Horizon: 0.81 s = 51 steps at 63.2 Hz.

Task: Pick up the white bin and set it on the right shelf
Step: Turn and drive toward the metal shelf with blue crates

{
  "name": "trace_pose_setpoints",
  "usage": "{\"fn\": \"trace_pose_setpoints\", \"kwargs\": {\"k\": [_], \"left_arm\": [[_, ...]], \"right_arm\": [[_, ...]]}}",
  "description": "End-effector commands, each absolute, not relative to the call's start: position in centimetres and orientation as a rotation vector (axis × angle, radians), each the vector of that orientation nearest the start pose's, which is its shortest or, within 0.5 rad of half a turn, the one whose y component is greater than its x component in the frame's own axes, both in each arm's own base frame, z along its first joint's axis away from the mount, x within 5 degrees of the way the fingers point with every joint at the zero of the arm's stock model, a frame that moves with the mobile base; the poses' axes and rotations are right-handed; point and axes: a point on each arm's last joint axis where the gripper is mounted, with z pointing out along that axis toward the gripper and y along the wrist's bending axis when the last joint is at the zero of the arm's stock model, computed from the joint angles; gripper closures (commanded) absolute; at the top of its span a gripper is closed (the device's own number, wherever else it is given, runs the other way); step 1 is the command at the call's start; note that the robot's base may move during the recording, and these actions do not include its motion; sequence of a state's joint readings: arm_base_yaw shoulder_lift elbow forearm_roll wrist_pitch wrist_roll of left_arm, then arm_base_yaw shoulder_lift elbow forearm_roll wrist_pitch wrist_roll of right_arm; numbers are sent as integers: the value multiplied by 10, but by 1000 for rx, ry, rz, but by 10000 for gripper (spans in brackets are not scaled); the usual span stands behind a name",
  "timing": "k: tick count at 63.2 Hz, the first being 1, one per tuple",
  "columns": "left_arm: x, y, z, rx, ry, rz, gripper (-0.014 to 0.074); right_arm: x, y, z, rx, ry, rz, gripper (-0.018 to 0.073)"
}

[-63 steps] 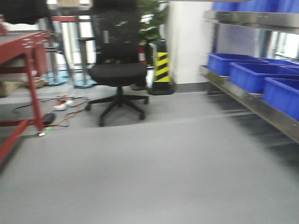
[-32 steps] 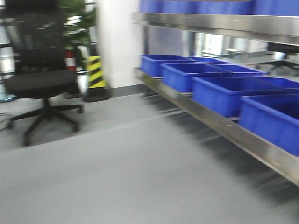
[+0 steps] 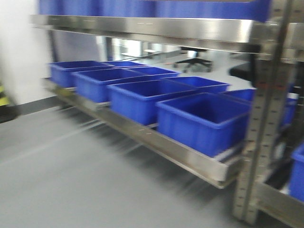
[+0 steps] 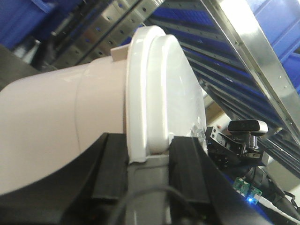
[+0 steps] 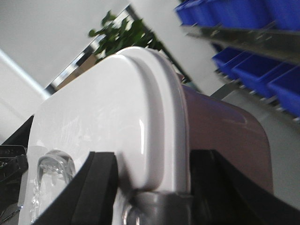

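Left wrist view shows the left gripper (image 4: pixel 149 161) clamped on the lidded rim of the white bin (image 4: pixel 61 117). The right gripper (image 5: pixel 154 187) pinches the opposite end, likely to share the load. Ahead of both grippers, the steel shelf (image 3: pixel 161 142) carries blue bins (image 3: pixel 204 118).

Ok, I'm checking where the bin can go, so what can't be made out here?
Front view: the right shelf is blurred, its top tier cut off by the upper edge; an upright hides what lies past the blue bins.
Left wrist view: the white bin fills the picture in the left gripper; its base and contents cannot be seen.
Right wrist view: the lid fills the centre; the right gripper has its fingers cut off below.
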<state>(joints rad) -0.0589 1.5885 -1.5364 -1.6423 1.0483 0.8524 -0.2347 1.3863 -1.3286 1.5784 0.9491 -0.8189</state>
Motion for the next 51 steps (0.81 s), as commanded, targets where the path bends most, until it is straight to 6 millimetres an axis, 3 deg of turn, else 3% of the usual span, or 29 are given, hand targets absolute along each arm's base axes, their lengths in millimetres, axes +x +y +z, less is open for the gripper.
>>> {"fn": "trace_pose_setpoints", "kwargs": {"k": [1,51], "left_arm": [[284,-123,476,649,1491,-1675,715],[284,-123,476,649,1491,-1675,715]], "right_arm": [[256,40,470,-327,1561,1425,502],[256,40,470,-327,1561,1425,502]]}}
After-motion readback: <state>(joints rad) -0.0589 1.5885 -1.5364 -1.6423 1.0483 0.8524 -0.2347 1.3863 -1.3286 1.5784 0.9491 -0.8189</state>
